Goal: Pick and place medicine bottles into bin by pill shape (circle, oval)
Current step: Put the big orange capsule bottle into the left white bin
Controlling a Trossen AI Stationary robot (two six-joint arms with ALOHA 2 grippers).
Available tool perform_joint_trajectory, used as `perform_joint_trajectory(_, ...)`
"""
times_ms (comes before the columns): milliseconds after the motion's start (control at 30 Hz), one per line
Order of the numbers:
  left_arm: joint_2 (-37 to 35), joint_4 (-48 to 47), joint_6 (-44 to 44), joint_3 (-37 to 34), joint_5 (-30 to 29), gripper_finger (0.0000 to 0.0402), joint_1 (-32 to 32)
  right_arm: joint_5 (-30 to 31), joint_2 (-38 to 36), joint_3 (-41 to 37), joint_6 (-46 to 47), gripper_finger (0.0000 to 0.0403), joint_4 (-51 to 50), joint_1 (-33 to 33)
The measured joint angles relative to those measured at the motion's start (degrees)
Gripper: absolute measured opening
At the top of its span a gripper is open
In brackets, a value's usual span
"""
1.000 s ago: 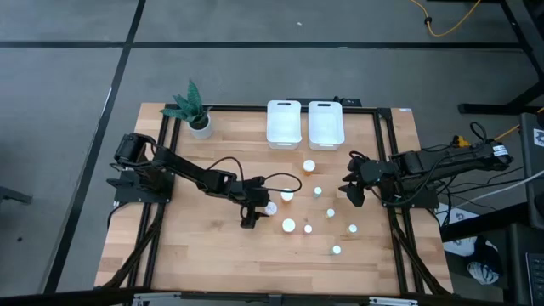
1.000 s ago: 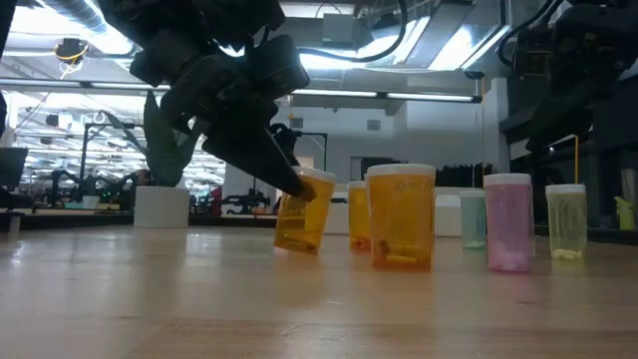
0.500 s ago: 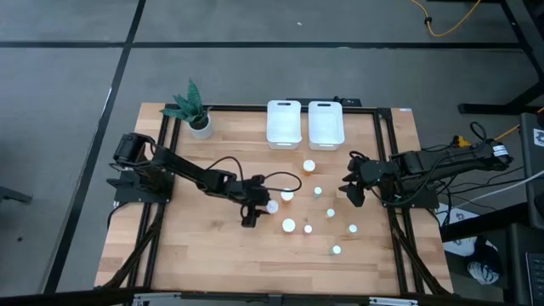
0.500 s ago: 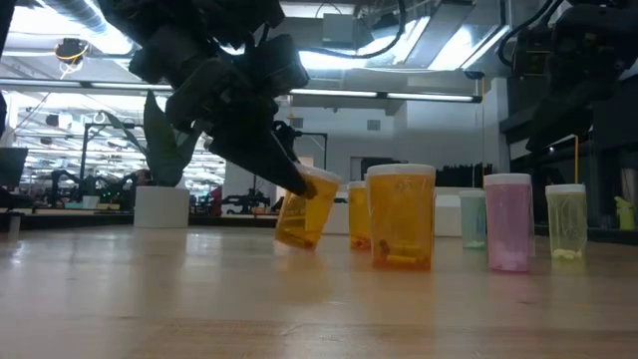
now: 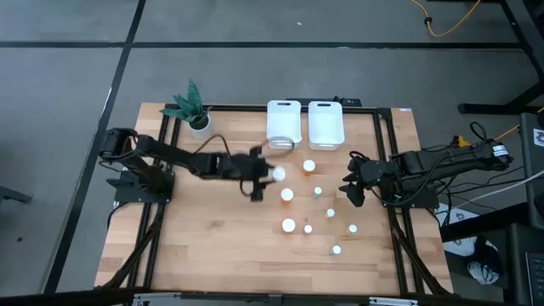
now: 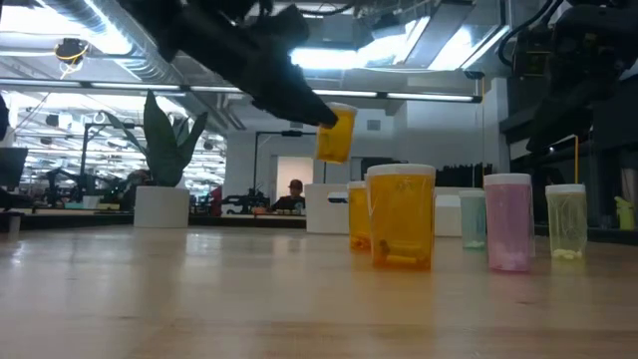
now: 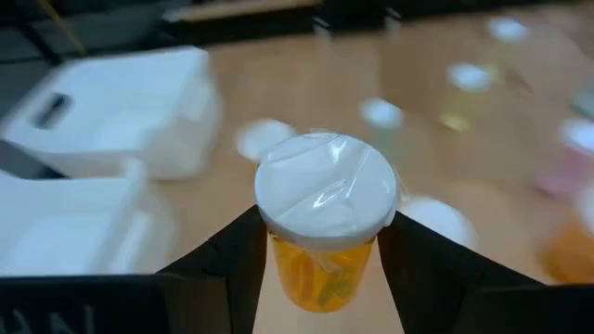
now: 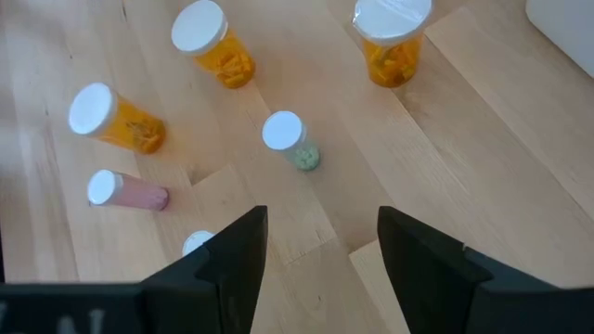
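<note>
- The left gripper (image 5: 259,177) is raised above the table (image 5: 195,246), clamped on an orange bottle (image 7: 325,223); open air lies beneath it in the low view.
- Just ahead of it stand two white bins (image 5: 304,123), side by side; only bare wood shows between.
- To its right, the standing bottles (image 5: 289,225) form a loose cluster with gaps between them; the nearest orange one (image 5: 287,195) stands just beside it.
- Behind and to its left the tabletop is bare; a potted plant (image 5: 194,109) occupies the far left corner.
- The right gripper (image 5: 354,194), fingers apart, hangs just right of the cluster; the wood directly before its fingers (image 8: 237,255) is bare.
</note>
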Motion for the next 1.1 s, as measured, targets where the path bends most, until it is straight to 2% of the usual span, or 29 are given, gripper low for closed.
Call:
perform_joint_trajectory(67, 0.3, 2.66, 1.26, 0.0, 2.72, 0.0179, 4.26, -0.01, 0.0, 0.0, 0.02, 0.0206, -0.01, 0.0)
perform_joint_trajectory(200, 0.83, 5.95, 5.02, 0.67, 4.55, 0.0179, 12.34, 0.0, 0.0, 0.0, 0.04, 0.0206, 0.11, 0.0)
perform_joint_trajectory(400, 4.47, 4.94, 6.66, 9.18, 11.6, 0.0179, 21.62, 0.01, 0.0, 0.0, -0.03, 0.0206, 0.21, 0.0)
perform_joint_trajectory(567, 12.85, 1.33, 7.75, 19.14, 16.72, 0.018, 25.87, 0.89, 0.0, 0.0, 0.02, 0.0206, 0.2, 0.0)
perform_joint_trajectory(667, 18.42, 0.49, 7.3, 23.29, 20.41, 0.018, 28.34, 0.97, 0.0, 0.0, 0.04, 0.0206, 0.2, 0.0)
perform_joint_trajectory(733, 20.87, 0.78, 7.28, 25.44, 20.79, 0.018, 29.77, 0.97, 0.0, 0.0, 0.04, 0.0206, 0.2, 0.0)
perform_joint_trajectory(1100, 29.28, 0.75, 5.58, 27.93, 23.07, 0.018, 34.15, 1.0, 0.0, 0.0, 0.0, 0.0206, 0.18, 0.0)
